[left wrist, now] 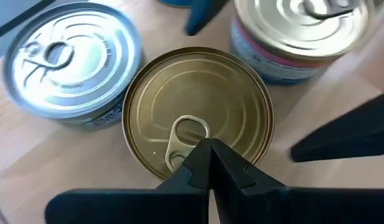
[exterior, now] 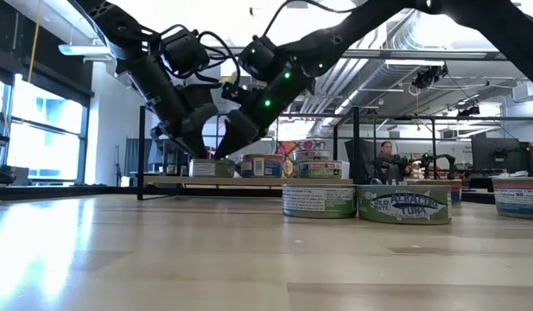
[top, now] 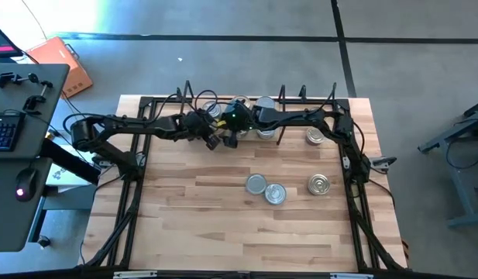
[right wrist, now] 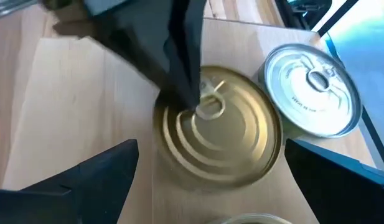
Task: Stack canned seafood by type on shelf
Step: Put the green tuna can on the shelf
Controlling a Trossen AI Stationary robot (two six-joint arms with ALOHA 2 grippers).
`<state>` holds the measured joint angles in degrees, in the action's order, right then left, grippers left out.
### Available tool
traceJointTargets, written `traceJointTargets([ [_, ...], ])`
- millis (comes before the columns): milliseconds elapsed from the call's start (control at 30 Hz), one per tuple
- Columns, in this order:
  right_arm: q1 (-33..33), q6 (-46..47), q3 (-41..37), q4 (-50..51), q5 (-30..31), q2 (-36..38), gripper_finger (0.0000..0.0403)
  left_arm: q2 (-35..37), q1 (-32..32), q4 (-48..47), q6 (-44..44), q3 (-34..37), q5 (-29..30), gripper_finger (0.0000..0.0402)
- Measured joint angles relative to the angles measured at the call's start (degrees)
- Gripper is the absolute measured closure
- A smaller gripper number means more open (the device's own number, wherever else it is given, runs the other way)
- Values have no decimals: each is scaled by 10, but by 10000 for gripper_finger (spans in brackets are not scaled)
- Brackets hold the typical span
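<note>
On the shelf's (right wrist: pixel 86 93) pale wood board, the left fingers (left wrist: pixel 207 165), pressed together, touch the round gold tin's (left wrist: pixel 198 112) ringed lid at its pull tab. The right fingers (right wrist: pixel 123 177) stand wide apart either side of it; a silver tin (left wrist: pixel 70 62) sits just beside

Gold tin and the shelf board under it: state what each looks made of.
Gold tin: metal, apparently gold-lacquered; it has a satin sheen, pressed rings and a pull tab. Shelf board: light wood, matte; grain lines and plank seams show.
</note>
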<state>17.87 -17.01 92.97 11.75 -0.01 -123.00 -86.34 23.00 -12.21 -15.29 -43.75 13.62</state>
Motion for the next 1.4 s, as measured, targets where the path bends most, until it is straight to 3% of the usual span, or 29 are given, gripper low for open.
traceJointTargets([
  [567, -17, 16, 0, 64, 16, 59, 6, 53, 3, -82, -11, 3, 68, 402],
  [1033, -87, -15, -3, 261, 47, 169, 6, 65, -9, -79, 3, 5, 85, 402],
  [1167, -101, -14, -85, 223, 62, 212, 6, 96, -17, -79, 0, 5, 84, 402],
  [1400, -161, 31, -281, 27, 167, 297, 6, 162, -34, -72, 3, 4, 92, 402],
])
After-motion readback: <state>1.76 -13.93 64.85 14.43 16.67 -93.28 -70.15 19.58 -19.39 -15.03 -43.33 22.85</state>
